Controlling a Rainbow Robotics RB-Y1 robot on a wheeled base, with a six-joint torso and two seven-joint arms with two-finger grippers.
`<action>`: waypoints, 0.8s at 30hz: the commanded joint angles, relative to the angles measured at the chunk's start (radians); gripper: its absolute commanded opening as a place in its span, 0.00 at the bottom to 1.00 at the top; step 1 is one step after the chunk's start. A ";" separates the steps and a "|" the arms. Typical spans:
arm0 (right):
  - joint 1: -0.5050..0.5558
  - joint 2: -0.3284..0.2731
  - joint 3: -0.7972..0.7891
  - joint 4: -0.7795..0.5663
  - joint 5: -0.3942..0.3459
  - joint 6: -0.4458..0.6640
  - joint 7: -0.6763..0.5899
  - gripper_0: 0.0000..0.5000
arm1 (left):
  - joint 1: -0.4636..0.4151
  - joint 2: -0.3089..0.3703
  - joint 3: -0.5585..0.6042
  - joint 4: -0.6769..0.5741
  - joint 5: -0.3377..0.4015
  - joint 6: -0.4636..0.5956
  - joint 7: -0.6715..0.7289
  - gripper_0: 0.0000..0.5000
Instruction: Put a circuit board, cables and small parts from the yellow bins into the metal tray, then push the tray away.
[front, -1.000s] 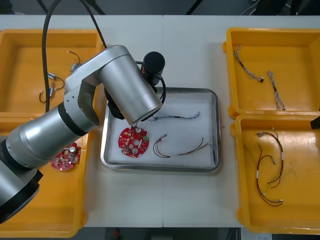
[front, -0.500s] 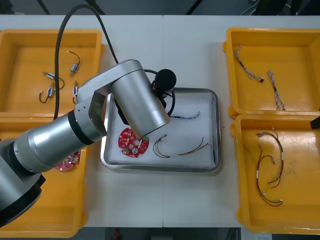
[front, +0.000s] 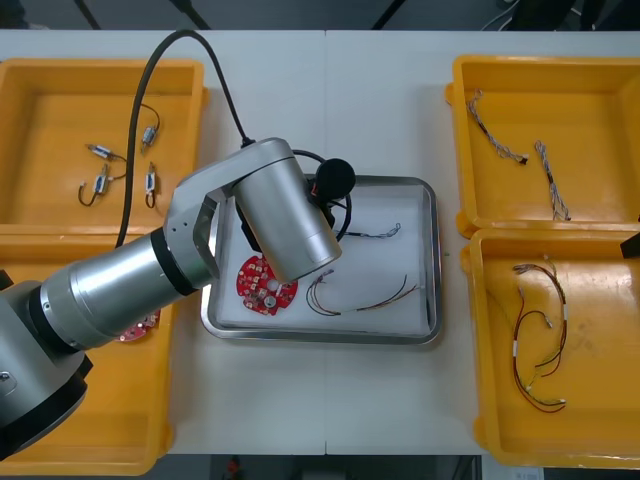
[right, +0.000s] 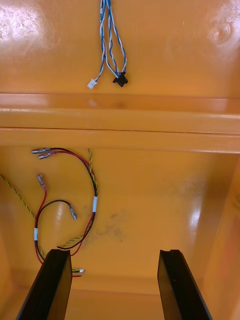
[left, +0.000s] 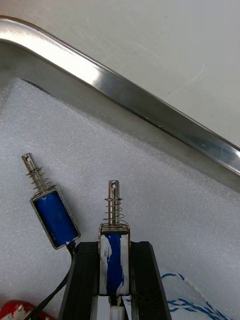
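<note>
A white-lined metal tray (front: 433, 250) is seen on the counter (front: 380, 90), with a red circuit board (front: 262, 288) and cables (front: 365, 300) laid inside. At its far left corner the left tool (left: 115, 252) is clamped on a small metal part (left: 114, 235). The right tool (right: 114, 257) is held spread apart above the near right yellow bin (right: 165, 200).

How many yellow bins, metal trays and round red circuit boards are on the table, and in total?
Yellow bins: 4
Metal tray: 1
Round red circuit boards: 2, one in the tray, one in the near left bin
Total: 7
Left gripper, over the tray, shut on a small metal part; right gripper open over the near right bin.
</note>
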 joint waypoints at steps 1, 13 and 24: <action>0.007 -0.043 -0.033 -0.027 0.005 -0.006 -0.034 1.00 | -0.002 -0.030 -0.016 -0.007 -0.017 -0.012 -0.027 0.14; 0.007 -0.043 -0.033 -0.027 0.005 -0.006 -0.034 1.00 | -0.003 -0.030 -0.016 -0.033 -0.036 0.003 -0.024 0.90; 0.007 -0.043 -0.033 -0.027 0.005 -0.006 -0.034 1.00 | -0.003 -0.019 0.073 -0.219 -0.022 0.181 -0.045 0.98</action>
